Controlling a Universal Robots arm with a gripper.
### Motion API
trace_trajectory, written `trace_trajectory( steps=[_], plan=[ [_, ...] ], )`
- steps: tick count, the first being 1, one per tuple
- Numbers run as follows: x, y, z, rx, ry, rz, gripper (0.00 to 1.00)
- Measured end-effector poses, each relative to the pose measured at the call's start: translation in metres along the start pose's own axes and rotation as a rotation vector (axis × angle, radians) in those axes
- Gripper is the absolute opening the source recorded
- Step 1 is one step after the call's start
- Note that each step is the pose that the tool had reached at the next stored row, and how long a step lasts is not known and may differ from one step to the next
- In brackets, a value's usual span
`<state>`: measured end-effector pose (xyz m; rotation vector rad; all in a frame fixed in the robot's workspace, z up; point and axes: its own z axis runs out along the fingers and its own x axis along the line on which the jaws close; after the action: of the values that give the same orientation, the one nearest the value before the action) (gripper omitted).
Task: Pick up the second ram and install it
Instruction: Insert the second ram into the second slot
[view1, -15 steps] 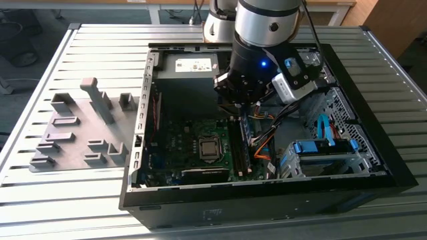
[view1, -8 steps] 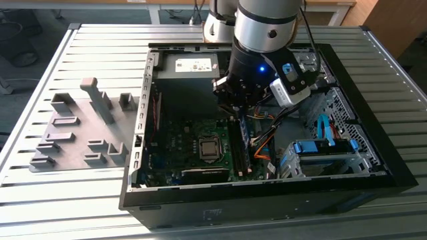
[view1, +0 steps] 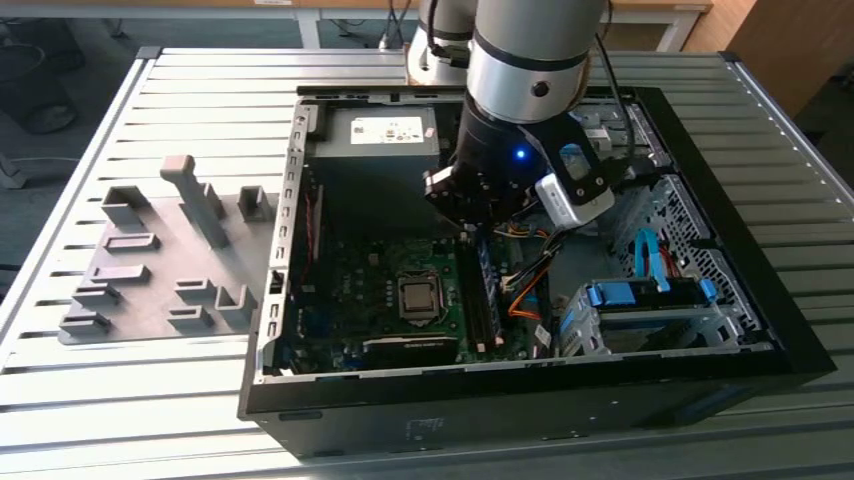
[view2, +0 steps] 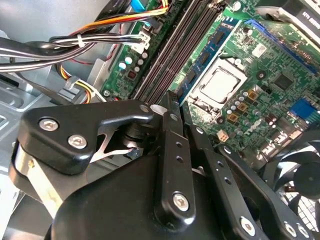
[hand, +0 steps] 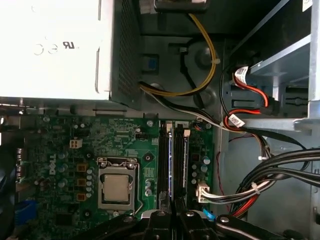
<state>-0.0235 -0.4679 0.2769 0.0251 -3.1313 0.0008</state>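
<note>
Case (view1: 534, 400): lies open-side up on the slatted table (view1: 134, 400), so the arm can reach in from above.
Power supply (hand: 50, 50): pale label with dark print on its face.
Motherboard (hand: 65, 145): white lettering beside the processor socket.
Gripper (hand: 172, 216): low over the memory slots, fingers drawn together, apparently pinching the stick's edge.
Second ram (hand: 172, 165): upright and in line with the slots; whether it is fully seated, I can't tell.

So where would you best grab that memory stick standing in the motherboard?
By the top long edge of the ram stick, coming straight down from above and pinching its two flat faces. It stands thin on its edge, with slots close alongside.
</note>
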Motion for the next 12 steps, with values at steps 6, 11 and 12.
trace_trajectory(
  steps=[6,11,12],
  plan=[
    [-0.0002,-0.0001,0.0091,-0.0003,-0.0001,0.000,0.14],
    [-0.0002,-0.0001,0.0127,-0.0003,0.0105,0.007,0.14],
    [-0.0002,-0.0001,0.0140,-0.0004,0.0111,0.013,0.14]
  ],
)
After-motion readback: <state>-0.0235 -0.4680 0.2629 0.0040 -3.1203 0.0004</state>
